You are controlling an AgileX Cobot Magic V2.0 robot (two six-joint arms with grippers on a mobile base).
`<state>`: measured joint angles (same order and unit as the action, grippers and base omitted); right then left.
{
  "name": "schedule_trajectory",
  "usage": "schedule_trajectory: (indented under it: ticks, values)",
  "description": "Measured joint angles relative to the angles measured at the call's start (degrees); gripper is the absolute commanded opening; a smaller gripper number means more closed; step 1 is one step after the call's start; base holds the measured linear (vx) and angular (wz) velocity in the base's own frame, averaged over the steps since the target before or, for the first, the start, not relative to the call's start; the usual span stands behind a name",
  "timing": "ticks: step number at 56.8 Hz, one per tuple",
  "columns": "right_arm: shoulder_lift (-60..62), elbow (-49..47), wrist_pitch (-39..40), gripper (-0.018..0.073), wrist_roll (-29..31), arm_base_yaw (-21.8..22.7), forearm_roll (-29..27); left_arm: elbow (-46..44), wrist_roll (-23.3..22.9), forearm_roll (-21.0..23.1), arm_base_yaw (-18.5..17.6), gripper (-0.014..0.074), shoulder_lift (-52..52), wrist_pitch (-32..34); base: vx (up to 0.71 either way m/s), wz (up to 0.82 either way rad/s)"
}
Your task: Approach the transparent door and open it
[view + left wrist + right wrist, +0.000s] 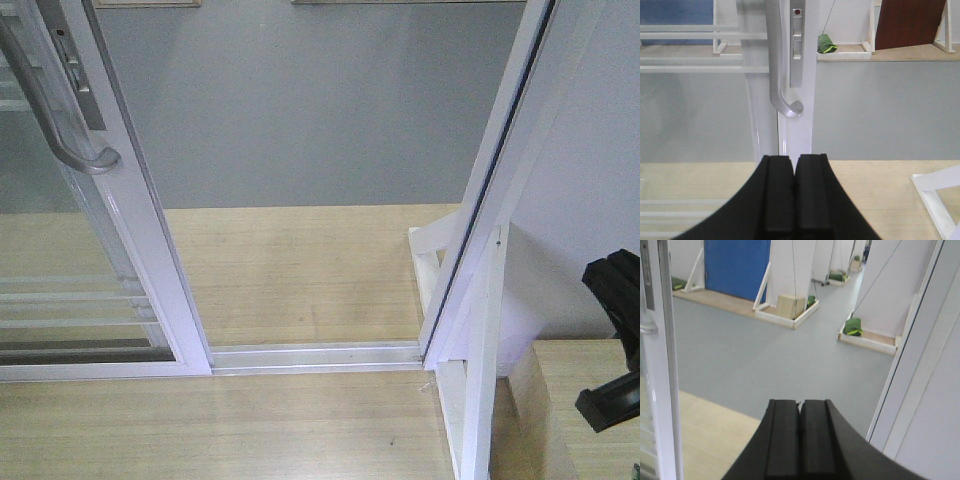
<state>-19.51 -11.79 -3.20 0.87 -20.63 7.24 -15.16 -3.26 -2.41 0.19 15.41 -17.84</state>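
The transparent door (120, 240) stands slid aside at 9 o'clock; left tool (794, 200) and right tool (800, 440) are pressed together, empty.

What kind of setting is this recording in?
Probably an indoor test hall with mock-up door rigs: a freestanding transparent door on a wooden platform, more framed panels and a blue door on separate bases, grey hall floor between them.

door handle (60, 110) top cut off by front view's left edge; right end effector (615, 340) cropped at right edge; small green item (826, 44) beyond glass too small to tell.
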Motion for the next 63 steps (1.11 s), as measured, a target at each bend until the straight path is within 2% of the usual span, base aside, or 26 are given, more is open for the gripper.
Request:
schedule_trajectory:
  ticks: [6,12,56,63]
  values:
    - [1.1,1.1,1.3,-0.0004,0.4,0.0,0.0,0.0,4.1,2.4,0.0,0.0000,-0.1,-0.1,0.00,0.00]
    - [1.1,1.8,1.9,-0.0004,0.4,0.0,0.0,0.0,5.7,3.3,0.0,0.0000,-0.1,-0.1,0.00,0.00]
    - [1.1,1.8,2.0,-0.0004,0.4,0.0,-0.4,0.0,5.7,3.6,0.0,0.0000,-0.1,-1.5,0.00,0.00]
    - [1.1,1.8,1.9,-0.0004,0.5,0.0,-0.4,1.0,6.3,3.2,0.0,0.0000,-2.8,-1.0,0.00,0.00]
